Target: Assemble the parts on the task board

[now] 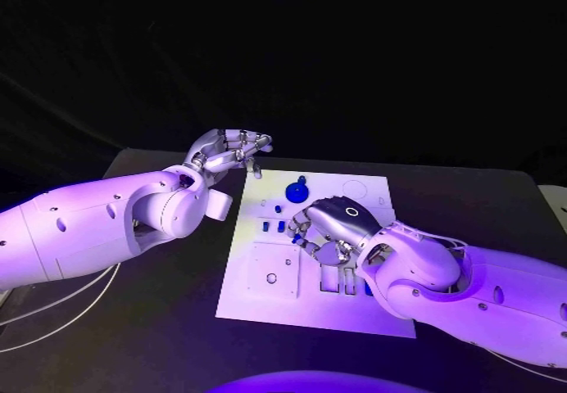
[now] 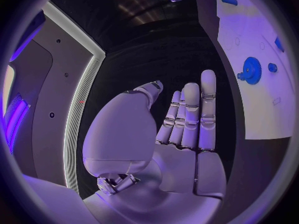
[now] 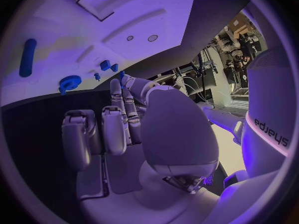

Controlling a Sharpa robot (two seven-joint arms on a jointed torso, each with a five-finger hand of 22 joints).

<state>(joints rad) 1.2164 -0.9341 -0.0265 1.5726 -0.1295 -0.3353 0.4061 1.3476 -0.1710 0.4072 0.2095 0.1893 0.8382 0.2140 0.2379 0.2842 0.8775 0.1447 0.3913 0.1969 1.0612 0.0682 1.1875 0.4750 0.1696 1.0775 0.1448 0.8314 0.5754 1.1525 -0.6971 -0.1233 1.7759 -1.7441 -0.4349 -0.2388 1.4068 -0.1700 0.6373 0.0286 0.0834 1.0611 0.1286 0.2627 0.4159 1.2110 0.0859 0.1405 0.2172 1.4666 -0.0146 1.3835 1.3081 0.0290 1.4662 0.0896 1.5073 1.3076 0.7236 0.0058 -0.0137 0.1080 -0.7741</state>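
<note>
Nearest the head camera, the right white arm [image 1: 473, 282] enters from 4 o'clock and reaches over the flat white rectangular task board [image 1: 266, 299] at the centre of the black bench [image 1: 142, 336]. Its silver right hand [image 1: 331, 228] hangs palm-down over the middle of the board, fingers curled well above the surface. Those fingers grasp a small blue part: it shows at the fingertips in the head view, and the right wrist view shows the fingers bent inward with a small blue tip at their ends.

At 12 o'clock from the right hand, near the board's far edge, a round blue gear-shaped part [image 1: 296, 194] lies on the board. The left wrist view shows the same gear with a smaller blue piece [image 2: 272, 67] just beside it.

The silver left hand [image 1: 227, 151] is off the board, beyond its far-left corner at 11 o'clock, raised above the bench. It is released: fingers extended and close together, holding nothing.
</note>
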